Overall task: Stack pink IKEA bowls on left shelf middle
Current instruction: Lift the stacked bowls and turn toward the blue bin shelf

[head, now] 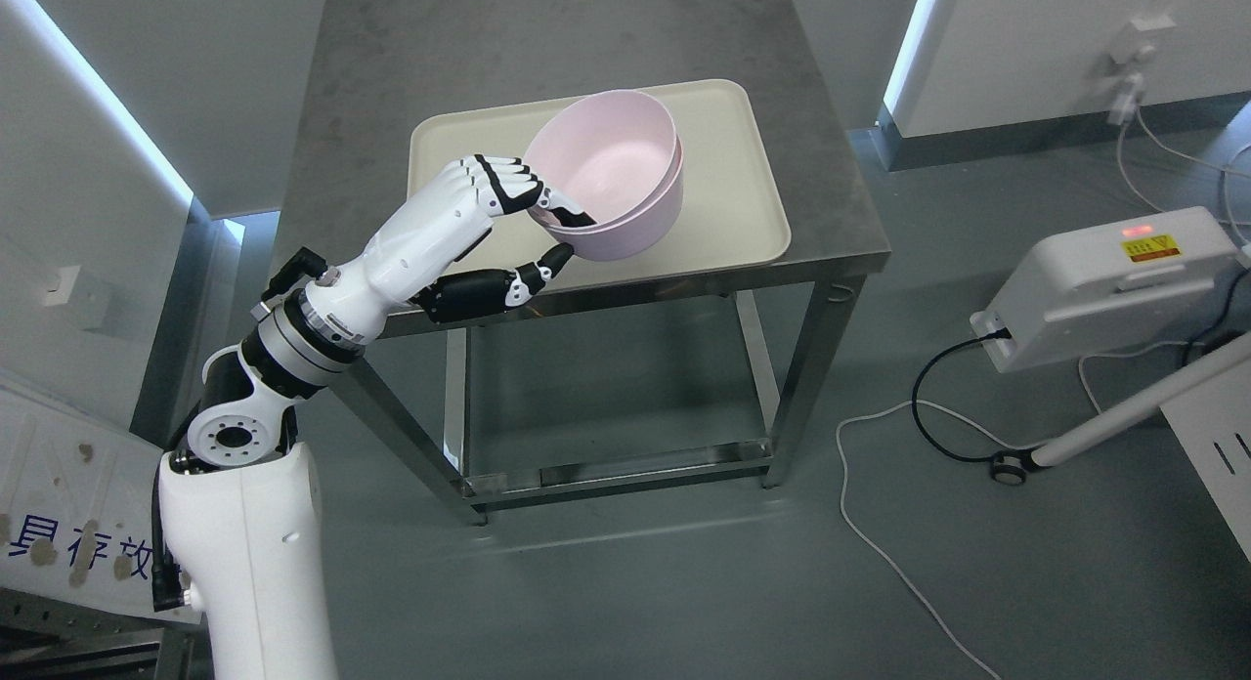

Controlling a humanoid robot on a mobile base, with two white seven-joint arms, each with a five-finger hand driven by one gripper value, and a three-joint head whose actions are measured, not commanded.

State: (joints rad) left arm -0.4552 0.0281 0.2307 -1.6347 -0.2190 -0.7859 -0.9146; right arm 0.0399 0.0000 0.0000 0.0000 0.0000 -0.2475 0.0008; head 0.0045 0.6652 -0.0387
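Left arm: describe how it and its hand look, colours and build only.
The left arm has glossy white shells, with black and silver rings at the wrist joint and a round white elbow hub with small holes. A black cable runs down its lower segment. The left hand has a white back, fingers banded black and white, and a mostly black thumb with a white band.

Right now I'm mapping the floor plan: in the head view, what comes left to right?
Left arm → left hand → pink bowls → white box
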